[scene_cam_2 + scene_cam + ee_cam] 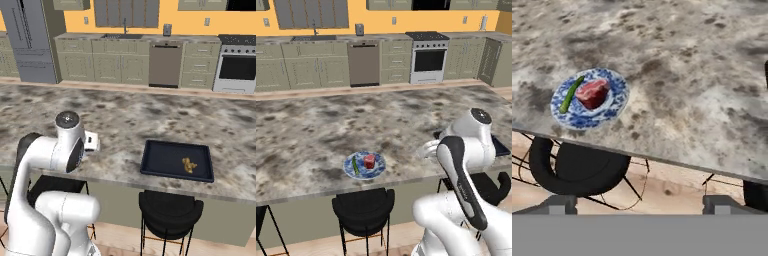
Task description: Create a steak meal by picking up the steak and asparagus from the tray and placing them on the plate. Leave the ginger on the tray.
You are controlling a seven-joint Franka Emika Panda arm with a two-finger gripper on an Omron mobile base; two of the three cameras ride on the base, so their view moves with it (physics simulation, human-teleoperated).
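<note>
The blue-and-white plate [378,171] sits near the counter's front edge with the red steak [370,161] and the green asparagus [355,166] lying on it side by side. In the hand view the plate [587,119] is at upper left, the steak [592,93] right of the asparagus [571,94]. The dark tray [165,157] lies further right along the counter, and the yellow-tan ginger [189,165] rests on it. My gripper [640,205] is open and holds nothing, hovering above the counter edge between plate and tray.
The marbled island counter [331,125] stretches wide behind the plate. Black stools [363,207] [167,210] stand under its front edge. Cabinets, a dishwasher and a stove [428,57] line the far wall.
</note>
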